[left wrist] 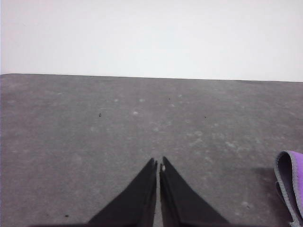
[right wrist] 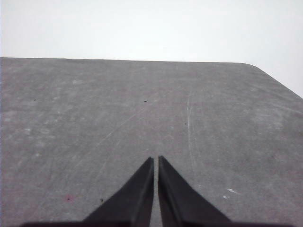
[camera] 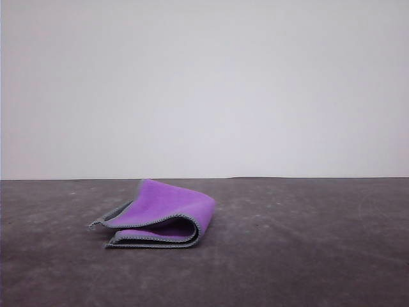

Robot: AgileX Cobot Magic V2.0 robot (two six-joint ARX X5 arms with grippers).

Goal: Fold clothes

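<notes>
Front view: the cloth (camera: 160,214) lies folded over itself on the dark grey table (camera: 307,256), purple side out with grey stitched edging along its open layers, a plain white wall (camera: 204,83) behind. Left wrist view: the left gripper (left wrist: 158,164) has its black fingers (left wrist: 137,198) closed together on nothing above bare tabletop, with a corner of the cloth cut off by the frame edge. Right wrist view: the right gripper (right wrist: 155,160) is likewise closed and empty over scuffed tabletop, near the table's rounded corner.

Your front cam sits low, facing forward across the grey table (camera: 307,256) to the far white wall (camera: 204,83). Both wrist cams ride close over the tabletop, looking forward past closed fingertips. Front and left-wrist views share the cloth (camera: 163,214) (left wrist: 291,184).
</notes>
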